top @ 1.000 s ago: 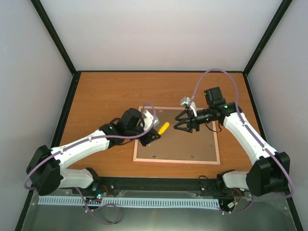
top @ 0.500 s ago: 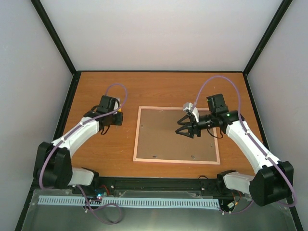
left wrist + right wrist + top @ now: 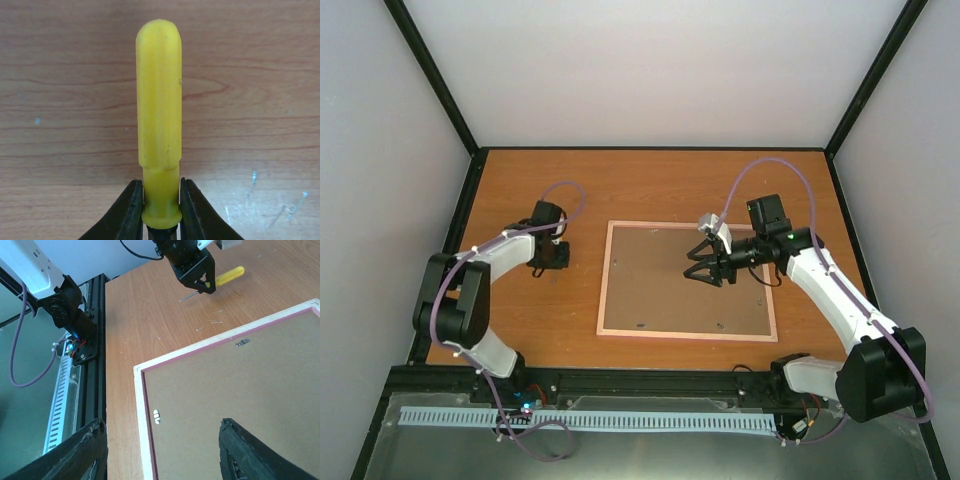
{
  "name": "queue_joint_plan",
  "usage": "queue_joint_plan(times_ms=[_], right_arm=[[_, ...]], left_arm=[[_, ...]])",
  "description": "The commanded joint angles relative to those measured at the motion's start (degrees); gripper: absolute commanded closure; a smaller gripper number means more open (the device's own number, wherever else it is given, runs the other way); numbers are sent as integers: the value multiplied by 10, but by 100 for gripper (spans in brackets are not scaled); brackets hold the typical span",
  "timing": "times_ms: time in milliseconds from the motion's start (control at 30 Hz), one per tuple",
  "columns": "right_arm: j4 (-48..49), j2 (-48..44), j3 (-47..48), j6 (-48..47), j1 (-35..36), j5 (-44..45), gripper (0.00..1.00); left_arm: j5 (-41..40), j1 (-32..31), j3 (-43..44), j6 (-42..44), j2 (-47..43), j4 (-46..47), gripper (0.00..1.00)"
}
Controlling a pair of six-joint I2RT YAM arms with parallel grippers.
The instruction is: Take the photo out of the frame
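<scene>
The pink frame [image 3: 604,290] lies face down in the middle of the table, with the brown backing board [image 3: 660,295] in it. The photo is hidden under the board. My left gripper [image 3: 546,260] is left of the frame, low over bare table. It is shut on a yellow-handled screwdriver [image 3: 158,100] near the handle's base. The right wrist view shows it [image 3: 227,275] in that gripper [image 3: 197,282] too. My right gripper [image 3: 696,262] is open and empty above the board's upper right part. In the right wrist view its open jaws [image 3: 162,455] frame the frame's corner [image 3: 142,430].
Small metal tabs [image 3: 156,416] [image 3: 243,342] sit on the backing board's edges. A black rail [image 3: 85,340] with cables runs along the table's near edge. Black posts and grey walls close in the table on three sides.
My left arm has swung the screwdriver from the frame's left edge out to the left side of the table. My right gripper has stayed open over the board, shifting only slightly.
</scene>
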Motion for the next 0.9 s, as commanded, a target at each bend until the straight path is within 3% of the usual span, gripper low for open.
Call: queue_joint_plan(times_ms=[0, 267, 433, 733, 867], right_arm=[[5, 5, 2, -2, -2, 0, 41], [6, 14, 5, -4, -1, 2, 41], [-1, 29, 12, -9, -1, -1, 42], [-10, 39, 19, -15, 0, 4, 42], [5, 16, 21, 0, 0, 85, 44]], left_arm=[[6, 5, 22, -18, 31, -8, 89], [13, 5, 18, -24, 52, -3, 85], [10, 5, 19, -26, 57, -6, 71], [0, 5, 17, -31, 51, -5, 69], [41, 5, 2, -39, -19, 13, 62]])
